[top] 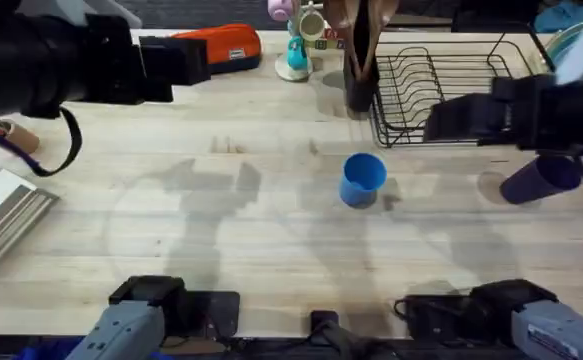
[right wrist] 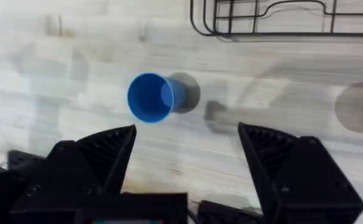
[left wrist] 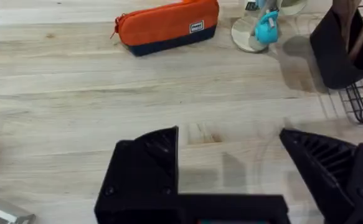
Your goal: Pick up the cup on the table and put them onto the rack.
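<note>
On the pale wooden table (top: 221, 220) a blue cup (top: 361, 180) stands upright, both hands spread apart.

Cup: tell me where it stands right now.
In the overhead view the cup stands upright on the table, right of centre, just in front of the rack.

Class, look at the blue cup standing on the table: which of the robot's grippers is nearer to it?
Right. The right gripper, open, hovers well above the table, to the right of the blue cup. The left gripper, also open, is far across the table near the orange pencil case.
</note>
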Tool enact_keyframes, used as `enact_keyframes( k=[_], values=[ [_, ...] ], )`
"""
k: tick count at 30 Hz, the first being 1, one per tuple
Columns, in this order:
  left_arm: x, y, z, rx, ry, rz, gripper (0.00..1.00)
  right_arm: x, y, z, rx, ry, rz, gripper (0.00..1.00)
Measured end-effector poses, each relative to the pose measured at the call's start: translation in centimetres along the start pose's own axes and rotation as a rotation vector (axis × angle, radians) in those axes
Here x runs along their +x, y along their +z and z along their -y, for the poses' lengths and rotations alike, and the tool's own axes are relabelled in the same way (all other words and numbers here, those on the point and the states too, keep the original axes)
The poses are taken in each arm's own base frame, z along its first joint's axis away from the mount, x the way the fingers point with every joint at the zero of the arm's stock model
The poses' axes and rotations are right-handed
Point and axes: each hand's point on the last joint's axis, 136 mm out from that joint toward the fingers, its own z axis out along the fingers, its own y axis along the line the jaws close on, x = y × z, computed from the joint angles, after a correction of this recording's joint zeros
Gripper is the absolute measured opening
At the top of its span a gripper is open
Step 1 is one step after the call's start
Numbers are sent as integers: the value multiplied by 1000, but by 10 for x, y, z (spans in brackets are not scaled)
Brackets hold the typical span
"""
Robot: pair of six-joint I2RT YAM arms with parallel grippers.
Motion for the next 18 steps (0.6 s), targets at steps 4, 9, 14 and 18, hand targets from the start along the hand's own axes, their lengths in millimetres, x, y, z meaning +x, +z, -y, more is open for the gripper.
enact_keyframes(
  k=[4, 9, 14, 18],
  values=[
    [0, 0, 0, 0, 0, 0, 993, 5, 12, -8, 14, -56, -52, 998],
    [0, 0, 0, 0, 0, 0, 993, 7, 25, -16, 46, -125, -92, 998],
    [0, 0, 0, 0, 0, -1, 996, 10, 35, -16, 139, -123, -108, 998],
    [0, 0, 0, 0, 0, -1, 994, 8, 38, -18, 177, -52, -80, 998]
  ],
)
